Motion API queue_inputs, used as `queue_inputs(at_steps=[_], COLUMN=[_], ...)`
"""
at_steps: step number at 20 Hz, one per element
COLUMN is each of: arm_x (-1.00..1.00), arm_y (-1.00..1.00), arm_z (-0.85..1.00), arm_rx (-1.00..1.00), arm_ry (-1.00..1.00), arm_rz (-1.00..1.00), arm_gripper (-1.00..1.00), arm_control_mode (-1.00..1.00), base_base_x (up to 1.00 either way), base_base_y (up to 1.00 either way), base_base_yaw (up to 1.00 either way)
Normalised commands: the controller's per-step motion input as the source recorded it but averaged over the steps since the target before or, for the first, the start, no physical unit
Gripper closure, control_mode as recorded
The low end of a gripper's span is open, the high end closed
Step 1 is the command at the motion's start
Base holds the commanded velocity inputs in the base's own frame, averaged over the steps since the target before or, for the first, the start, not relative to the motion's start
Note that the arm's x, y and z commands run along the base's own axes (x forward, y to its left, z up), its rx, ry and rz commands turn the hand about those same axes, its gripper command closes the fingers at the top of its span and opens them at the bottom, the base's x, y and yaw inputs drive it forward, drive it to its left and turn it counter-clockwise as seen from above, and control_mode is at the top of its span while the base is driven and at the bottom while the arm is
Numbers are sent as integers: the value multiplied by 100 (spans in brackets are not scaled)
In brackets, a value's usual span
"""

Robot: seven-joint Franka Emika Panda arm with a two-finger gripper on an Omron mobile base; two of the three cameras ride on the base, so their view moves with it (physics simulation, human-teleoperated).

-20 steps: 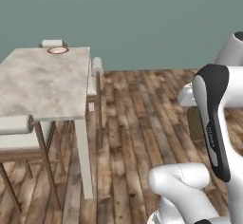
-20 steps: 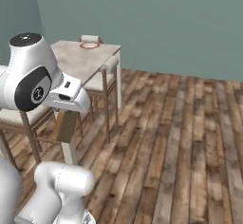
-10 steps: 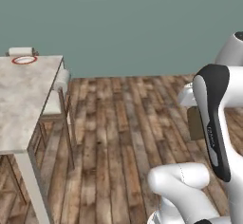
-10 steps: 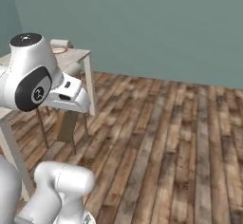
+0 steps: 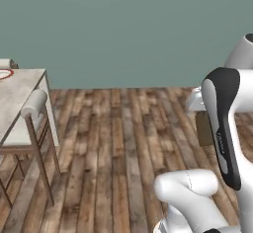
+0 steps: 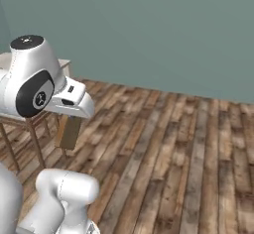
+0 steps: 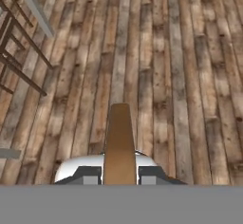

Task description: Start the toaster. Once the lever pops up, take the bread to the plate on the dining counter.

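My gripper point(image 7: 118, 173) is shut on the bread point(image 7: 118, 140), a tan-brown slice seen edge-on between the two dark fingertips and held above the wooden floor. From the base, the bread point(image 5: 203, 129) hangs below the hand beside the white arm, and it shows again as a brown slab point(image 6: 69, 132) under the wrist. The red-rimmed plate point(image 5: 4, 74) lies at the far end of the dining counter point(image 5: 17, 96), at the left edge and well away from the gripper. The toaster is out of view.
A chair point(image 5: 32, 109) with a white rolled back stands against the counter's near side. Its dark frame point(image 7: 19, 61) crosses the upper left of the hand view. Plank floor point(image 5: 123, 143) stretches ahead to the teal wall point(image 6: 163, 29).
The whole scene has slid left in both base views, so the base has moved. The counter and plate now sit at the left edge. The arm keeps its pose with the bread held.
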Motion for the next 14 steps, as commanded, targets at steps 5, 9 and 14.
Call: queue_inputs(at_steps=[5,9,14], arm_x=[0,0,0], arm_y=[0,0,0], arm_z=[0,0,0], arm_rx=[0,0,0], arm_ry=[0,0,0], arm_rz=[0,0,0], arm_gripper=[100,100,100], arm_control_mode=[100,100,100], base_base_x=[87,90,86], base_base_y=[-74,-75,-77], base_base_yaw=[32,35,40])
